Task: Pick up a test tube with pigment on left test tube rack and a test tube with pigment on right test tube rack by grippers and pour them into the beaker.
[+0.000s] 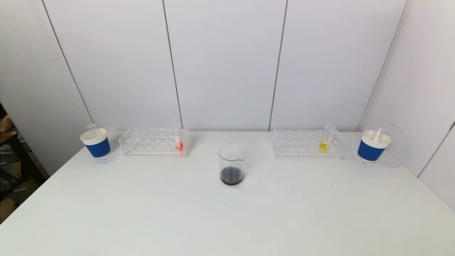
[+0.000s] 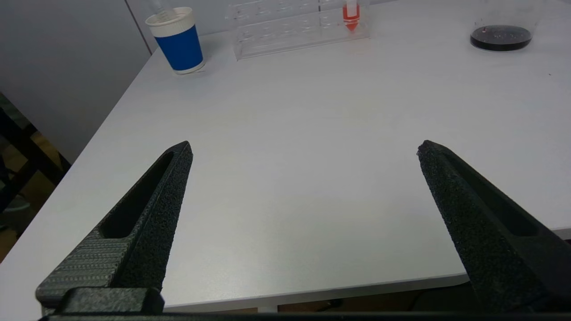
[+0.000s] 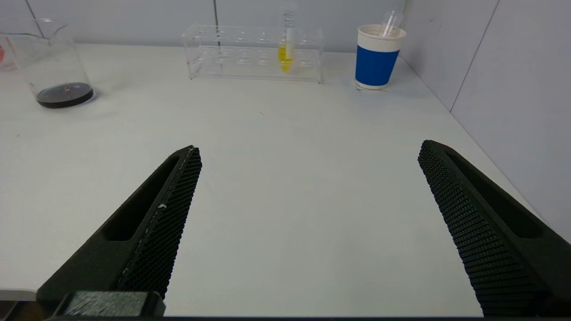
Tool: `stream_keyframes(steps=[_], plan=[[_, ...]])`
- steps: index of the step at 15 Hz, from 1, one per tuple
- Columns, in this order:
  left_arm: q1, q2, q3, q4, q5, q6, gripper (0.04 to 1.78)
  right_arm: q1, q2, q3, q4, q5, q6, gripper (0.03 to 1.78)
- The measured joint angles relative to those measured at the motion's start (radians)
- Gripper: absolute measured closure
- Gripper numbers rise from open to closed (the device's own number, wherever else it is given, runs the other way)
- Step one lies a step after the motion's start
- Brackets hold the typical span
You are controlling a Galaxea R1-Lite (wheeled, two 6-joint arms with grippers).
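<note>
White wall panels enclose a white table (image 1: 227,220) on two sides. We record the following.

At centre stands the beaker (image 1: 231,164), upright, holding a shallow layer of dark liquid. We find the left test tube rack (image 1: 154,142), of clear plastic, toward the back of the table on the robot's left. One red-pigment tube (image 1: 179,142) stands upright in it, at the end nearer the beaker. The right test tube rack (image 1: 308,143) sits at the back on the robot's right, with one yellow-pigment tube (image 1: 325,139) upright toward its outer end. Both racks are well apart from the beaker.

Outside each rack stands a paper cup with a blue sleeve: the left cup (image 1: 96,143) and the right cup (image 1: 373,145). Each holds a clear, empty-looking tube leaning against the rim.

We note the left gripper (image 2: 303,149) above the near edge of the table, its fingers spread wide with nothing between them. The right gripper (image 3: 310,149) sits likewise near the front edge on the robot's right, fingers wide apart and holding nothing. Neither gripper appears in the head view. Both pigment tubes remain seated in their racks, untouched.
</note>
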Motion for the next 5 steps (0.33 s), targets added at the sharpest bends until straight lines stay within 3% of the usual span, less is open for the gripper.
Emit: stream_keyframes(steps=[5], plan=[[0.0,0.0,0.0,0.0,0.0,0.0,0.06,0.0,0.0,0.0,-0.001,0.0,0.003,0.04]])
